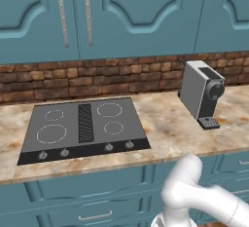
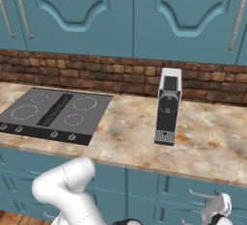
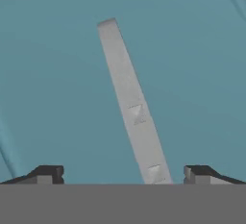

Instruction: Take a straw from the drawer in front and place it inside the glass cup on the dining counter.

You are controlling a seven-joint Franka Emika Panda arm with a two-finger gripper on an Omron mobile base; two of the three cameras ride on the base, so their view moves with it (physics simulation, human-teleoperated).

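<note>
Two dark fingertips [image 3: 48,174] stand spread wide at the bottom corners of the hand view, nothing between them but open gap. Just beyond, the silver bar handle [image 3: 130,103] of the teal drawer [image 3: 192,74] runs tilted from the bottom centre toward the upper left, crossing between the fingers, clear of both. Farther off, in the left base view, a cooktop [image 1: 82,128] and a coffee machine [image 1: 202,93] sit on the brick-backed counter [image 1: 165,123].

Teal wall cupboards [image 1: 136,11], brick backsplash [image 1: 97,77]; marbled counter [image 1: 165,123], black cooktop [image 1: 82,128]
</note>
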